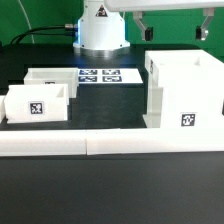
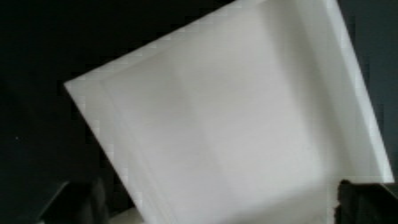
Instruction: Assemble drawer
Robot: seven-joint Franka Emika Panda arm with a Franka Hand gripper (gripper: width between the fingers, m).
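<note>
The large white boxy housing (image 1: 185,90) stands at the exterior view's right, with a square tag on its front. Two small open-top trays sit at the left: the nearer tray (image 1: 38,103) shows a tag, the other tray (image 1: 50,78) lies just behind it. My gripper (image 1: 174,30) hangs open and empty above the housing, its fingers spread wide and apart from it. In the wrist view the housing (image 2: 222,110) fills most of the picture as a white slanted surface, and my gripper (image 2: 217,215) shows only dark fingertips (image 2: 365,200) at the picture's edge.
A long low white border wall (image 1: 110,145) runs along the table's front. The marker board (image 1: 105,75) lies flat between the trays and the housing. The arm's white base (image 1: 100,30) stands behind it. The table surface is black.
</note>
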